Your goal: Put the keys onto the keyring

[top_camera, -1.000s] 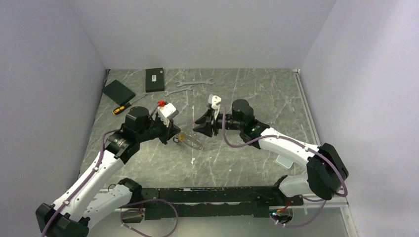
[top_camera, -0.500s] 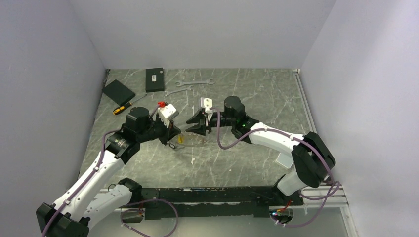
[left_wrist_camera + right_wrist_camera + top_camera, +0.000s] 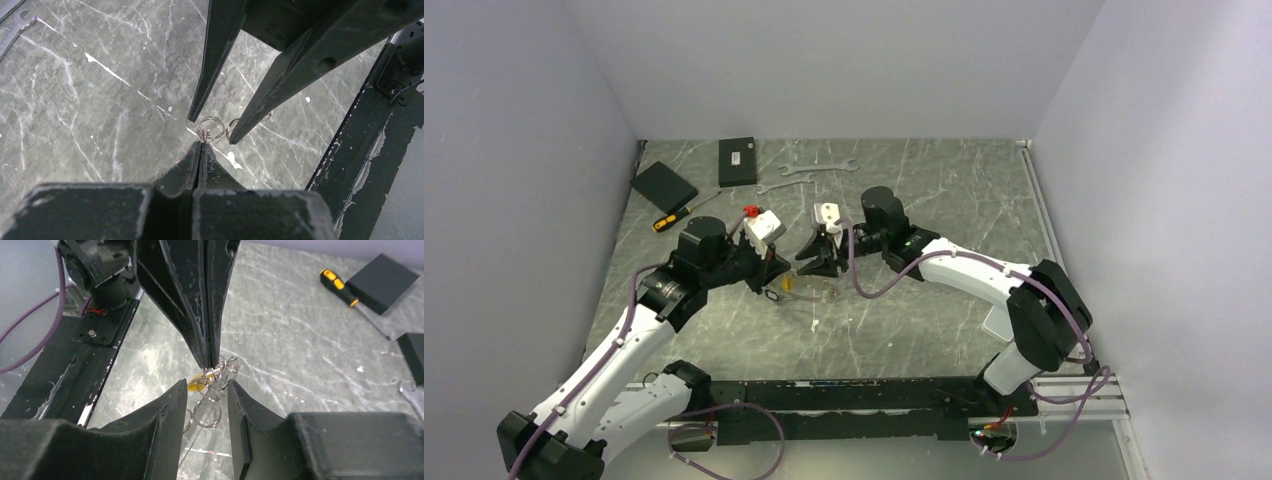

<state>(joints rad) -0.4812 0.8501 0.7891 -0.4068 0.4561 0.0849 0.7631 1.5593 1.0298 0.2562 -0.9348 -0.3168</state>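
Observation:
My left gripper [image 3: 776, 272] is shut on a cluster of thin silvery rings, part of the keyring [image 3: 208, 409], and holds it well above the table. In the left wrist view its tips [image 3: 201, 145] pinch the rings [image 3: 212, 126]. A brass-yellow key [image 3: 195, 385] hangs on the cluster; it also shows in the top view [image 3: 790, 283]. My right gripper [image 3: 816, 262] is open and faces the left one. In its wrist view [image 3: 206, 386] its fingers [image 3: 175, 405] straddle the hanging rings without touching them. I cannot make out other keys.
Two silver wrenches [image 3: 819, 168] lie at the back, with two black boxes [image 3: 737, 160] and a yellow-handled screwdriver [image 3: 674, 215] at the back left. A white piece [image 3: 997, 325] lies by the right arm. The black base rail [image 3: 844, 395] runs along the near edge.
My right gripper has moved left toward the left gripper and now has its open fingers around the hanging rings. The left gripper has stayed in place, still shut.

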